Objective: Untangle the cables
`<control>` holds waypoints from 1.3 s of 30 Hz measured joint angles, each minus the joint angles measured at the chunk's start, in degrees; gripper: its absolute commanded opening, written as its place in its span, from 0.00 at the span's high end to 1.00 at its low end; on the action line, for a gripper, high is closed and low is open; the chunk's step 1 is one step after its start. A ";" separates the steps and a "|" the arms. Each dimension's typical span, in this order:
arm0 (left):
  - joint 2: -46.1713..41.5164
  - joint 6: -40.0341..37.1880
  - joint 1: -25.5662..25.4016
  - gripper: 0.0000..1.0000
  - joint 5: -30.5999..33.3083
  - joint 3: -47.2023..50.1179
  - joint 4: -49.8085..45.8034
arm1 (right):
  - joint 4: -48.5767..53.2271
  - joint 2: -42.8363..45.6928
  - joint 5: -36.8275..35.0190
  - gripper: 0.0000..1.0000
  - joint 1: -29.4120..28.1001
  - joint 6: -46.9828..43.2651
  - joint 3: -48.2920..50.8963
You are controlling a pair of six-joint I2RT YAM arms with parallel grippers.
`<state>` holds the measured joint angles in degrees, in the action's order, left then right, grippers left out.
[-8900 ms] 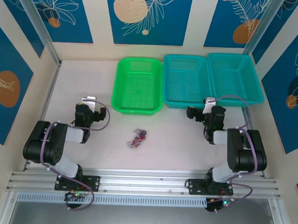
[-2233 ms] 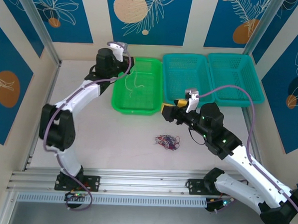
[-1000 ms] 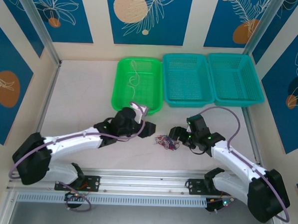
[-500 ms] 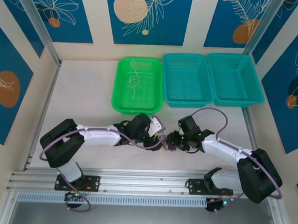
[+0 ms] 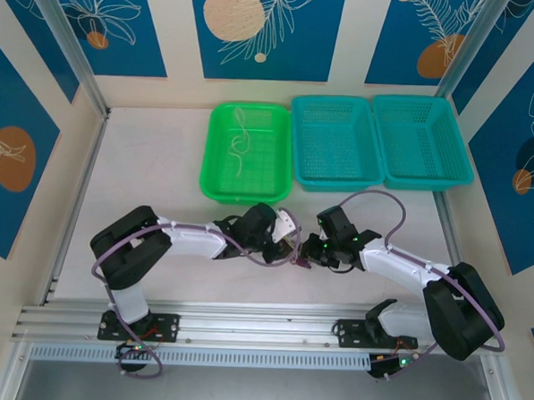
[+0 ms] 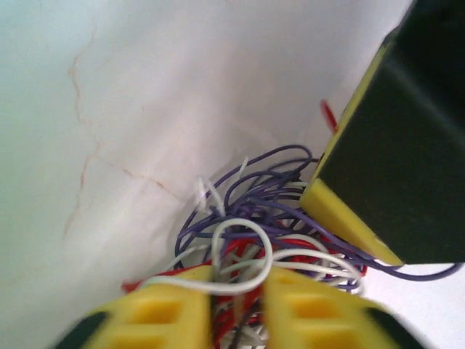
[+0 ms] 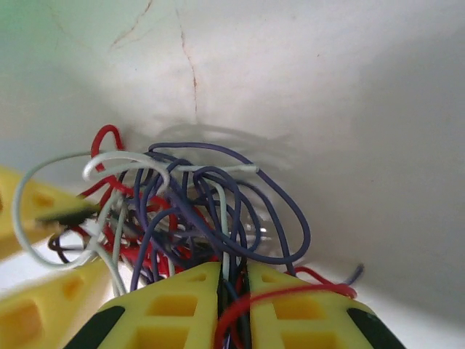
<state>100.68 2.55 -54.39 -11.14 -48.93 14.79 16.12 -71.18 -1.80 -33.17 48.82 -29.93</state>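
While left pincer [image 6: 238, 280] and right pincer [image 7: 232, 273] pinch them, thin glossy cables [image 7: 182, 218] loop tangled.

The left arm [image 5: 189, 239] and right arm [image 5: 398, 265], bolted by black bases to the aluminium rail [image 5: 261, 318], have white link shells, bulky black joints and thick purple cables looping alongside. Beyond the rail, the left gripper [image 6: 237, 305] and right gripper [image 7: 232, 294] have yellow fingers with square recesses and black backing.
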 measured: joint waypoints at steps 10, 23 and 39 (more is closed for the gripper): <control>-7.06 5.09 2.80 1.00 1.68 8.22 5.90 | 3.58 2.08 -4.63 0.96 0.35 0.76 0.02; -18.64 9.20 6.97 1.00 1.64 17.03 4.70 | 7.85 15.82 -8.24 0.95 8.07 3.58 5.53; -21.84 13.64 9.77 0.86 10.58 19.63 -1.97 | 8.66 24.61 -7.69 1.00 13.51 6.01 8.76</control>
<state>78.85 16.19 -44.62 -0.56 -29.30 12.82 24.77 -46.57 -9.50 -19.66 54.83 -21.17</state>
